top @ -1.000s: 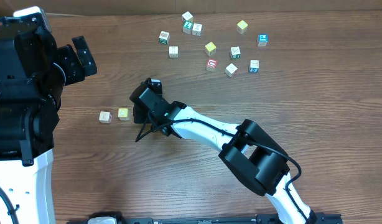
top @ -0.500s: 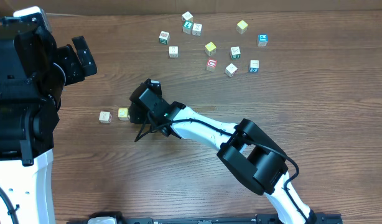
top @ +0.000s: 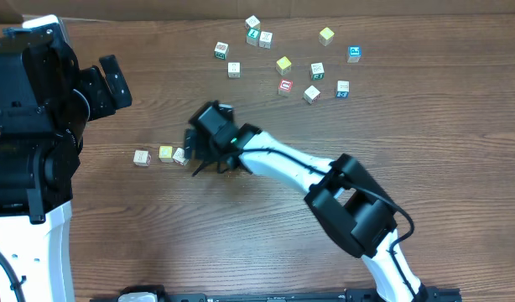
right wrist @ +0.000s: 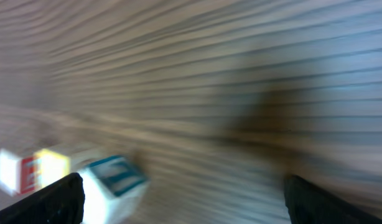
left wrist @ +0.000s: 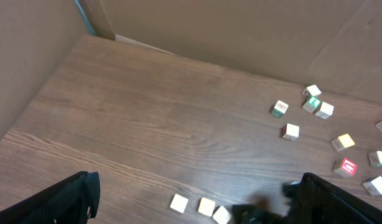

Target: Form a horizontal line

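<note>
A short row of three cubes lies at the table's left: a cream cube (top: 141,157), a yellow-topped cube (top: 165,153), and a cream cube (top: 180,156) turned slightly askew against it. My right gripper (top: 194,153) stands open just right of that third cube, holding nothing. In the blurred right wrist view, the green-marked cube (right wrist: 113,180) sits by the left finger (right wrist: 60,199), with the yellow cube (right wrist: 51,165) beyond it. My left gripper (left wrist: 197,190) is open and empty, high above the row (left wrist: 206,206); overhead it hangs at the far left (top: 106,82).
Several loose letter cubes lie scattered at the back right, among them a red-marked one (top: 285,86), a blue-marked one (top: 354,54) and a yellow one (top: 283,65). A brown wall (left wrist: 241,31) borders the table's far edge. The left arm's forearm and wrist fill the left side.
My right gripper has opened and let go of the cube, which now rests beside the yellow cube. The right arm has drawn back a little to the right. The left arm has not moved.
</note>
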`<state>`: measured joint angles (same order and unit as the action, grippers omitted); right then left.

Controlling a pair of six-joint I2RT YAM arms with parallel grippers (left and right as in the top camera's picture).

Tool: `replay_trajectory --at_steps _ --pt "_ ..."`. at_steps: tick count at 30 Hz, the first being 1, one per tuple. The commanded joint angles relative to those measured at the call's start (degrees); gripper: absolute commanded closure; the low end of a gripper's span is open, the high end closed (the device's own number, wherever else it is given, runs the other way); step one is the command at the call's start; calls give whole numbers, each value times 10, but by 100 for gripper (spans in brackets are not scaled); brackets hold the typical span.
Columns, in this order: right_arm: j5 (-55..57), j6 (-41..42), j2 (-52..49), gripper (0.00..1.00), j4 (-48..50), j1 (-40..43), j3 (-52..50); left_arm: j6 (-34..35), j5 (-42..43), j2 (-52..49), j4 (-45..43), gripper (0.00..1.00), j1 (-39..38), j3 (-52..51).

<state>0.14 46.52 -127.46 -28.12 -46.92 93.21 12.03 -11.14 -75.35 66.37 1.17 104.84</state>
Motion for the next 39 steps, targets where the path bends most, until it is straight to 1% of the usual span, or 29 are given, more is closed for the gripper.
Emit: replay_trajectory --at_steps 1,5,9,12,16,20,24,28,35,39 --pt "-6 -1 58 0 -29 39 -5 -2 7 -3 8 0 2 12" --pt "-42 -1 124 0 -54 67 -5 -2 7 -3 14 0 2 12" --pt "-42 -1 180 0 -91 88 -5 -2 7 -3 27 0 2 12" --pt "-41 -7 221 0 -141 106 -5 -2 19 -3 40 0 2 12" --pt "-36 -83 260 0 -208 135 -5 -2 75 -3 50 0 2 12" --pt "-24 -151 264 0 -237 175 -5 -2 116 -3 45 0 2 12" --pt "-11 -202 254 0 -213 228 -6 -2 131 -7 45 0 2 12" --pt "-14 -237 235 0 -161 271 -6 -2 185 -23 43 0 2 12" --pt "-17 -278 184 0 -61 325 -5 1 187 -62 43 0 2 12" --pt "-20 -284 115 0 0 342 -4 5 187 -75 39 0 -1 12"
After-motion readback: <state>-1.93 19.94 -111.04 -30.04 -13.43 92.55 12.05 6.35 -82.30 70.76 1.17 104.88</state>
